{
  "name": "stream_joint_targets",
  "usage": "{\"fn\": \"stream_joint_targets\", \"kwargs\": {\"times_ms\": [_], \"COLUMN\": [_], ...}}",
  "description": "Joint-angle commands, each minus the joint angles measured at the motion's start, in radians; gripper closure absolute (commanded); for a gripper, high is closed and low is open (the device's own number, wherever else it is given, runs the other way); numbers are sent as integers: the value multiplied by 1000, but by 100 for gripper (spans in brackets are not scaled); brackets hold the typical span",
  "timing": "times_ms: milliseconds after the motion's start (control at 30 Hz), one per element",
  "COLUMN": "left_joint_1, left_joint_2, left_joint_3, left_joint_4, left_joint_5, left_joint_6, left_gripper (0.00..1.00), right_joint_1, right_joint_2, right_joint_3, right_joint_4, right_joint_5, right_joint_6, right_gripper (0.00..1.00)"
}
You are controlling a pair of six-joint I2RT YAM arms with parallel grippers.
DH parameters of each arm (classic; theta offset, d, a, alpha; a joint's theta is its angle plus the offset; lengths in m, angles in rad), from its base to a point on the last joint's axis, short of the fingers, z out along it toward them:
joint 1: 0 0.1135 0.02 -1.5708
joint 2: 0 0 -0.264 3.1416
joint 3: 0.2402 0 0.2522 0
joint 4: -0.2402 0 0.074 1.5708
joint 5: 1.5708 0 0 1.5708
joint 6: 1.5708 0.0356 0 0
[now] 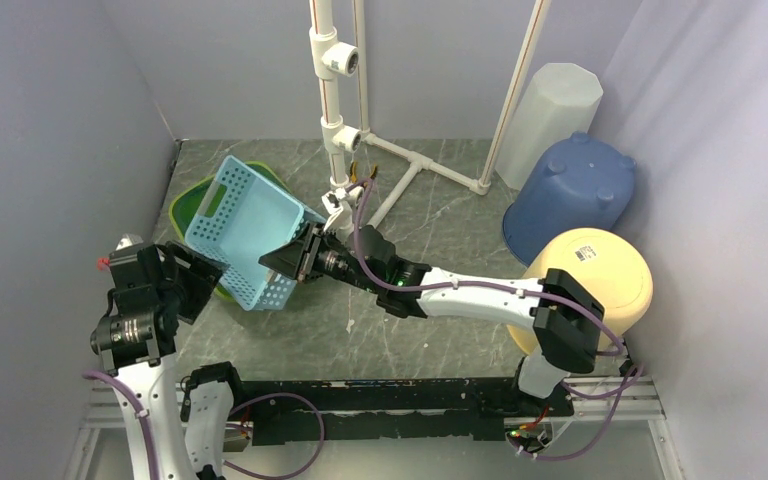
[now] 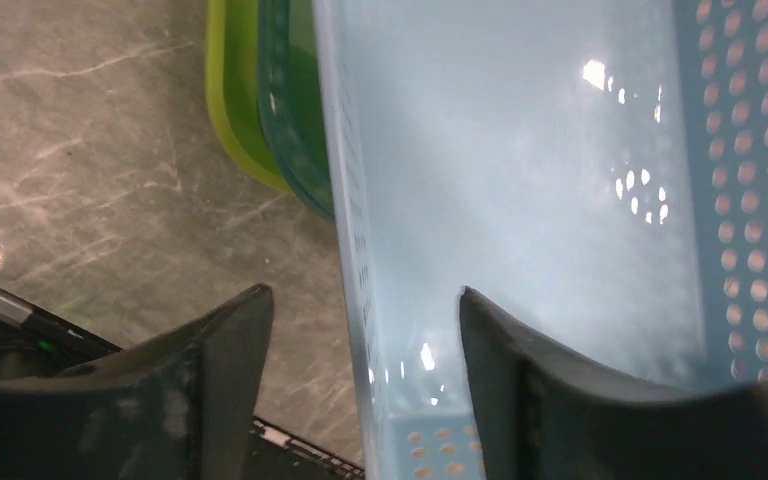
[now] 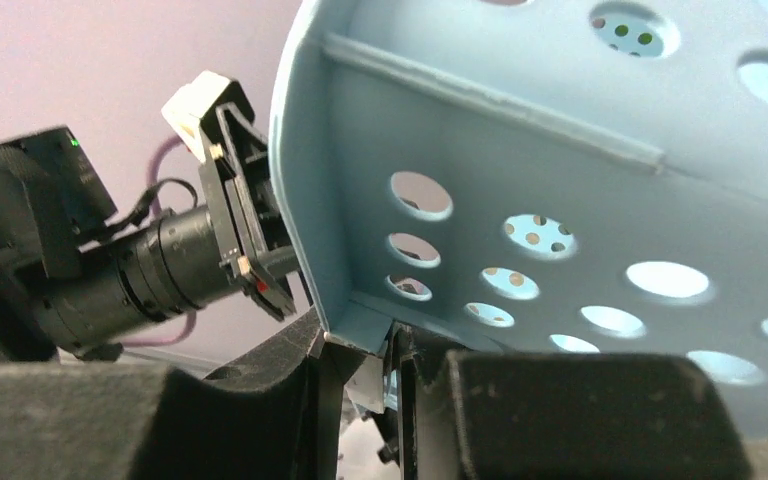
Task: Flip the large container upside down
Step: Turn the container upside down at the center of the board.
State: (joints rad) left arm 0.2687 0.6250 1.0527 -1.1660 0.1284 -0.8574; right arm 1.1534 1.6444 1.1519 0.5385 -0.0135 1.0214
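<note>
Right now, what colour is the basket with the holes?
The basket is light blue with pale grey handles. The top view shows it best.

Basket point(image 1: 245, 225) atop nested tubs point(image 1: 188, 200), left of centre — pipe frame point(image 1: 332, 100) behind, upturned bucket point(image 1: 570, 195) at right, seemingly against the wall point(image 1: 720, 150).

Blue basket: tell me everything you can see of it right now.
The basket is light blue plastic, rectangular, with round holes across its walls. It is tilted steeply, not yet upside down, and leans over a green tub at the table's left. The right hand is clamped on the handle in a short side of its rim. The left hand is open, one wall edge passing between its fingers, apparently without contact.
</note>
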Motion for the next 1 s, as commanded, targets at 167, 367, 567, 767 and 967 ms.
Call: {"fn": "stream_joint_targets", "kwargs": {"times_ms": [167, 367, 567, 767, 967], "left_joint_1": [0, 0, 0, 0, 0], "left_joint_2": [41, 65, 93, 119, 146], "left_joint_3": [132, 197, 223, 260, 290], "left_joint_4": [-19, -33, -45, -42, -38], "left_joint_5": [-185, -296, -355, -388, -400], "left_joint_6": [84, 119, 132, 142, 146], "left_gripper": [6, 6, 6, 6, 6], "right_joint_1": [3, 5, 5, 5, 5], "right_joint_2": [-135, -231, -347, -482, -608], "right_joint_3": [92, 118, 105, 97, 99], "right_joint_4": [-137, -280, -455, -706, -937], "right_joint_5": [-88, -154, -320, -420, -530], "right_joint_6": [-273, -442, -567, -672, -763], "right_gripper": [100, 100, 100, 100, 100]}}
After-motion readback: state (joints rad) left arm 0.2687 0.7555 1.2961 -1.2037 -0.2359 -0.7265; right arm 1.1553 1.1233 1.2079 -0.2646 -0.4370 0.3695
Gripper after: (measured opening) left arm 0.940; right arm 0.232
